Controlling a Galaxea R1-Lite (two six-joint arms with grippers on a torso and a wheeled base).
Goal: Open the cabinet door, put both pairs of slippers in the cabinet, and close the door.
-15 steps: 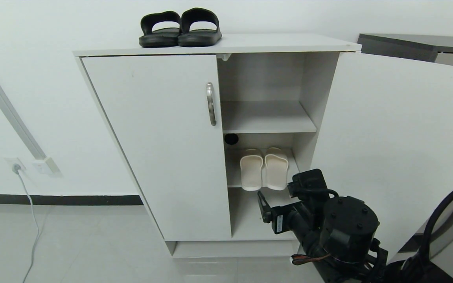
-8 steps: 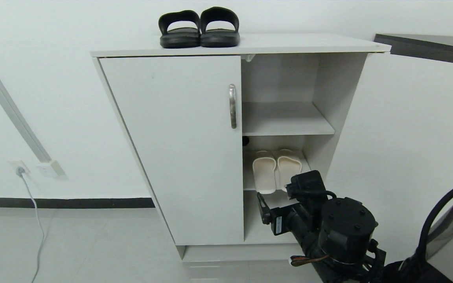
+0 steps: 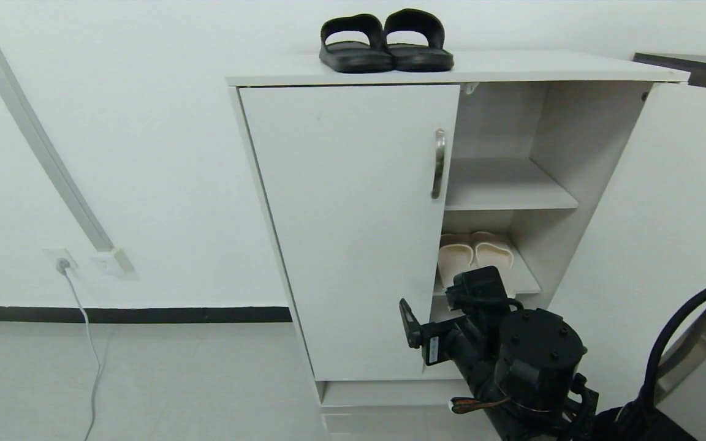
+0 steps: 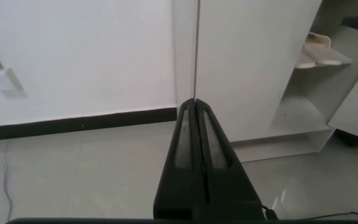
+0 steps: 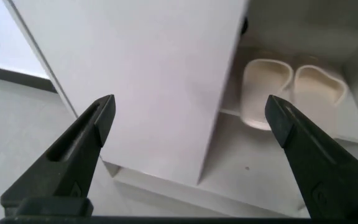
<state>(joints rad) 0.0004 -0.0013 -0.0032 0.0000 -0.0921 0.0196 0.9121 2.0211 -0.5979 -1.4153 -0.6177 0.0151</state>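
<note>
A pair of black slippers sits on top of the white cabinet. The cabinet's left door is closed, with a metal handle; the right door is swung wide open. A pair of white slippers lies on the middle shelf. My right gripper is open and empty, low in front of the closed door's inner edge. My left gripper is shut on nothing, above the floor facing the cabinet's left side.
The upper shelf is bare. A wall socket with a hanging cable and a slanted grey trunking are left of the cabinet. Bare tiled floor lies to the left. A grey unit stands behind the open door.
The whole head picture has shifted right, so the camera has moved left. My right gripper now faces the closed door's edge instead of the open compartment. The slippers have not moved.
</note>
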